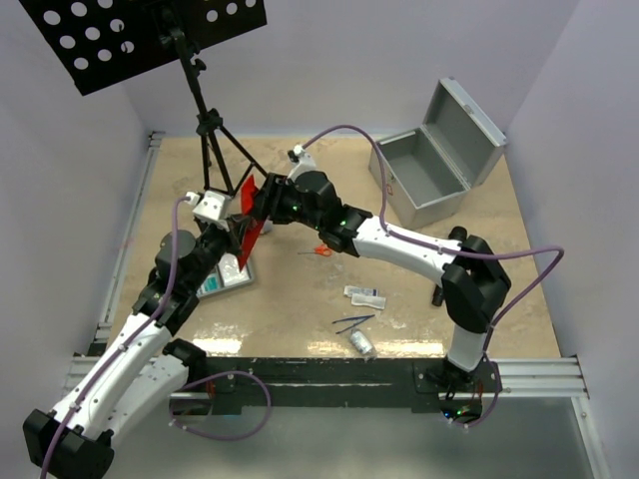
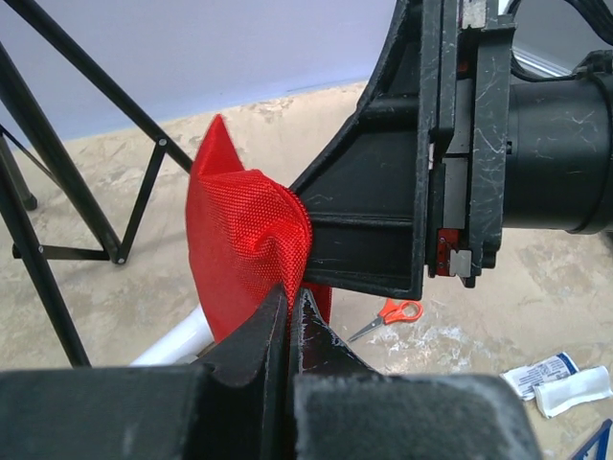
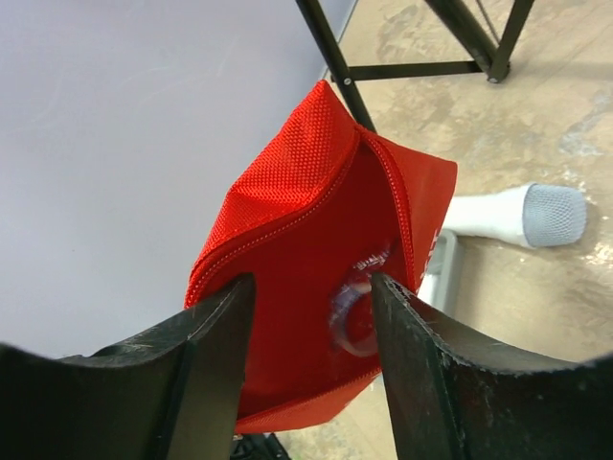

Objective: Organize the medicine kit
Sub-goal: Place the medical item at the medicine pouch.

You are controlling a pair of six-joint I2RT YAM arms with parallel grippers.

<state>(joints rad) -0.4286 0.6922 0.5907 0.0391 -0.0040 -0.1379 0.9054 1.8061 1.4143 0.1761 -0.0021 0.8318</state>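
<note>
Right wrist view looks straight into the red pouch (image 3: 326, 259): its zip mouth gapes toward the right gripper (image 3: 311, 287), whose jaws stand parted and empty just before the opening, and something pale and clear sits inside. The left gripper (image 2: 292, 305) pinches one edge of the pouch tight, holding it on end, long axis roughly upright. The open metal case (image 1: 439, 165) lies well apart at the table's far right, on the right arm's side, so I'd judge that arm better placed to reach it.
</note>
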